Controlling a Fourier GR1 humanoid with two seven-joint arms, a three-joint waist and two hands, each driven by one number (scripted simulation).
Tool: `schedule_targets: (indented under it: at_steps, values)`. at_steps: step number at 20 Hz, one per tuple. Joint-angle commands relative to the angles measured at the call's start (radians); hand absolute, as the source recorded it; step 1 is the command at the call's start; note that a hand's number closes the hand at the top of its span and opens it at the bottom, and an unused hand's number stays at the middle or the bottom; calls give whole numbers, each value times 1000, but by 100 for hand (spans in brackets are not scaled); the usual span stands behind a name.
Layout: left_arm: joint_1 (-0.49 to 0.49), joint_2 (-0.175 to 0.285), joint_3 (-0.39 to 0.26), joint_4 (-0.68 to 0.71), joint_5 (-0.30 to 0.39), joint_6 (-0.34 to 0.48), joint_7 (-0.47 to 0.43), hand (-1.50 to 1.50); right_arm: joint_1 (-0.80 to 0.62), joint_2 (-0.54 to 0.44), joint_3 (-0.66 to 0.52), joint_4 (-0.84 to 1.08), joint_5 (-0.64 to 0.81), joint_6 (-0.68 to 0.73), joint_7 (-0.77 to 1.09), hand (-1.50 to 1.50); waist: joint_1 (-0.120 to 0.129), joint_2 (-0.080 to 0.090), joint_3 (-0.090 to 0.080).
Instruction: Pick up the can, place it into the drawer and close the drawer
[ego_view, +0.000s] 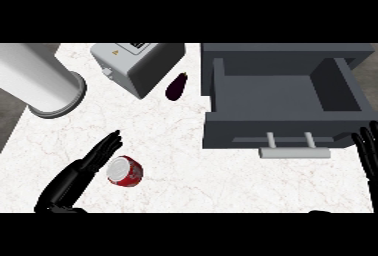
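left hand (81, 172) low left, fingers straight, unclenched, against can's left side | can (125, 171) red, upright, silver end up, on counter (221, 190), left of drawer | right hand (365, 150) at right edge, fingers straight, upright, holding nothing | drawer (280, 100) pulled open, handle (295, 151) nearest | beyond: eggplant (176, 86), toaster (136, 65), white cylinder (40, 80)

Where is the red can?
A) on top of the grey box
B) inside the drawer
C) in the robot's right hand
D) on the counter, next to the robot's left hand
D: the can sits on the counter right beside the left hand, and the open drawer shows nothing inside.
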Motion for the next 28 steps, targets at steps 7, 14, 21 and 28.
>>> schedule_targets:
  at_steps: [7, 14, 21, 28]
  values:
    - [-62, 41, 44, 283, -126, -11, -233, -150, -92, -23, -51, 98, -4, 10, 2, -150, 1, 1, 0]
    - [-54, 58, 70, 304, -122, -37, -257, -150, -17, -3, -50, 28, -9, 53, -13, -150, 1, 0, 0]
    - [-206, 80, 94, 632, -209, -8, -441, -150, 34, 57, 11, -51, 54, 27, -12, -150, -5, 1, 0]
    - [-190, 49, 94, 608, -206, 36, -375, -150, 15, 58, -9, -73, 25, 18, 49, -150, -2, 0, 0]
